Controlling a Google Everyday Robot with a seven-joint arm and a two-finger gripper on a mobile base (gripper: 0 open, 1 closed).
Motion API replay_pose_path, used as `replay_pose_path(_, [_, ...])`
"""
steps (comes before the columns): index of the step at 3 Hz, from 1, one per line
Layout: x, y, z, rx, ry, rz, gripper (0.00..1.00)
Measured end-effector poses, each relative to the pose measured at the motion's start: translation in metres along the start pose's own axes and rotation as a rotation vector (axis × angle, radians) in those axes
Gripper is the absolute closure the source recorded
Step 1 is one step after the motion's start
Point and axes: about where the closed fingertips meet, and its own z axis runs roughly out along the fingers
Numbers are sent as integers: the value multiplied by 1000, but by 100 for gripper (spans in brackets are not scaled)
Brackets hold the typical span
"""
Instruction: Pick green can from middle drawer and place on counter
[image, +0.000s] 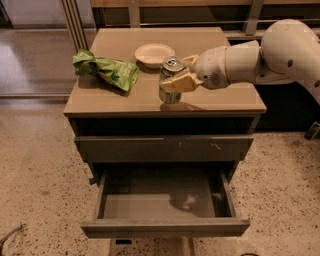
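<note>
The green can (171, 92), dark green with a silver top and pull tab, stands upright over the front part of the tan counter (220, 95); whether it touches the counter I cannot tell. My gripper (179, 80) comes in from the right on a white arm and is shut on the can, its pale fingers (176, 83) wrapped around its upper half. The middle drawer (165, 227) is pulled out below and holds nothing I can see.
A bright green foil snack bag (106, 70) lies on the left of the counter. A small pale bowl (155, 54) sits at the back centre. The drawer front with small pale scratch marks (165, 148) is closed above the open drawer. Speckled floor surrounds the cabinet.
</note>
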Motion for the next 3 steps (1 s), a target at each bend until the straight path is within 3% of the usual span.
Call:
replay_pose_path(1, [8, -28, 10, 6, 43, 57, 100])
replay_pose_path(2, [26, -47, 16, 10, 100, 159, 100])
replay_pose_path(3, [35, -53, 19, 9, 119, 207, 100])
